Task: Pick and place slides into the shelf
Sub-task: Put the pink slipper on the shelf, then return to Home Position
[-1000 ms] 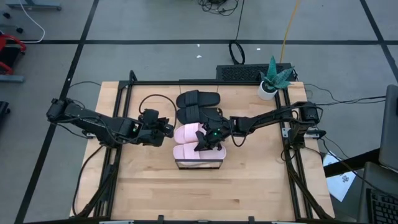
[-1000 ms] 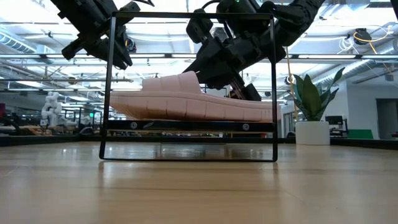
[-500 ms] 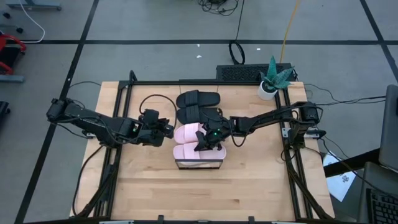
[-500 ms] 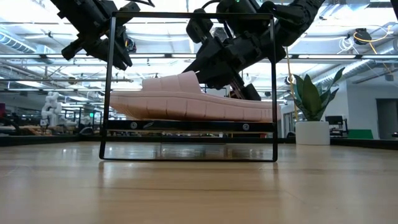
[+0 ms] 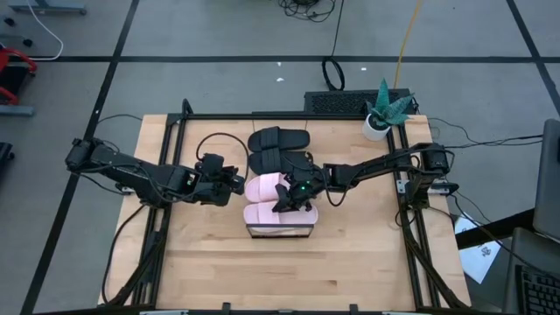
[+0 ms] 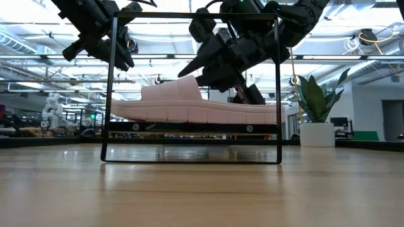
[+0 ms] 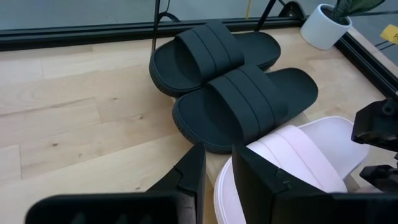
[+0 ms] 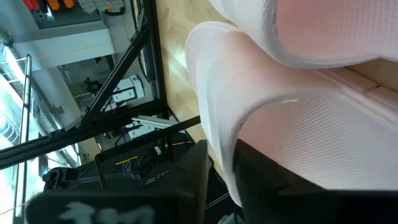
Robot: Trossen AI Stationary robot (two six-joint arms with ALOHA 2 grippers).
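Two pale pink slides (image 5: 265, 186) (image 5: 269, 213) lie side by side on the shelf (image 5: 280, 232), a low board in a black wire frame (image 6: 189, 127). In the low view a pink slide (image 6: 189, 107) lies flat on the board by its sole. My right gripper (image 5: 291, 194) is over the pink pair, letting go of one of them. Two black slides (image 5: 278, 138) (image 5: 276, 160) rest on the table just beyond. My left gripper (image 5: 238, 182) hovers left of the pink slides with its fingers (image 7: 249, 177) close together, touching nothing. My right gripper (image 8: 222, 168) is opening around the edge of a pink slide's wide strap (image 8: 217, 124), which runs in between the two fingers. It comes from above and from the table's right, slanting down. The slide lies on the shelf next to the other pink one.
A potted plant (image 5: 378, 118) stands at the table's far right corner. Black frame rails (image 5: 175, 149) run along the table's edges. The shelf's tall wire frame (image 6: 278, 88) rises around the pink slides. Bare wood (image 5: 280, 276) lies toward the near edge.
The pink slide at my right gripper has come down from a tilt and now lies flat along the shelf board, its strap lower and a little further left in the low view. My right gripper has tipped slightly with it.
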